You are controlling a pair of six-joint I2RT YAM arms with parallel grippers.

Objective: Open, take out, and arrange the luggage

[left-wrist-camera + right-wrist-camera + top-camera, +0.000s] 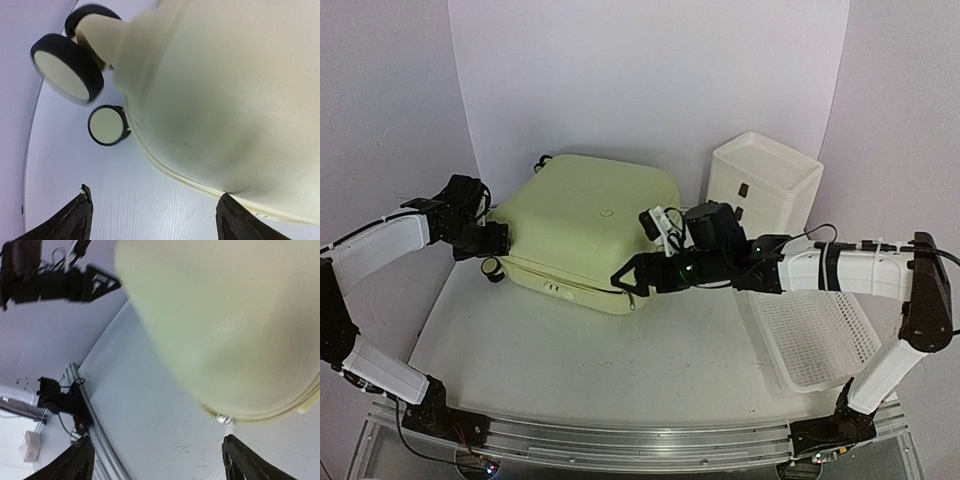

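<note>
Two pincers gape empty: left gripper [155, 200] facing the luggage's [585, 215] caster wheels [67, 67], right gripper [157, 440] at its front corner, mesh basket [815, 335] to the right, drawer box [765, 180] behind it.

In both wrist views the luggage [225, 330] — blurred in the right — runs off-frame.

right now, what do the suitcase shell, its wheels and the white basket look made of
The luggage: likely hard moulded plastic, smooth satin finish with a soft sheen and rounded corners. Its wheels: black rubbery-looking tread around a pale plastic-looking hub. The basket: white plastic, judging by its moulded grid.
</note>
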